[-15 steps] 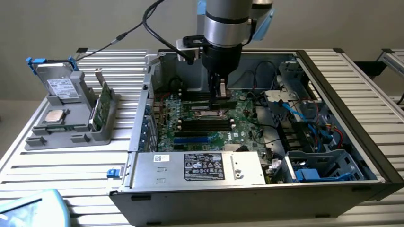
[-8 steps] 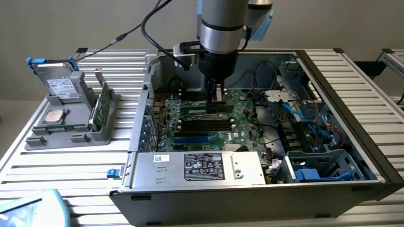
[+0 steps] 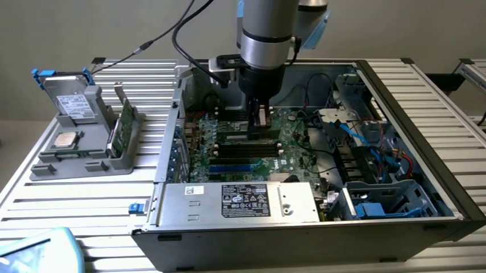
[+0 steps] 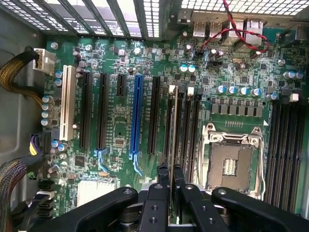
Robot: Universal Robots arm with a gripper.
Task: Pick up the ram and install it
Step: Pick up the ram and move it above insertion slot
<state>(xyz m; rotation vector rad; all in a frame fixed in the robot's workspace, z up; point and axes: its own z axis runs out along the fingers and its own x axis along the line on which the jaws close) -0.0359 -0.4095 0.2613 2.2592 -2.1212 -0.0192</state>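
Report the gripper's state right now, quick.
The gripper: closed, holding the ram on edge between its fingers, above the memory slots on the motherboard.

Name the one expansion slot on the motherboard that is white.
The white slot at the end of the row, beside the braided cables. The other long slots are black, except one blue slot further along.
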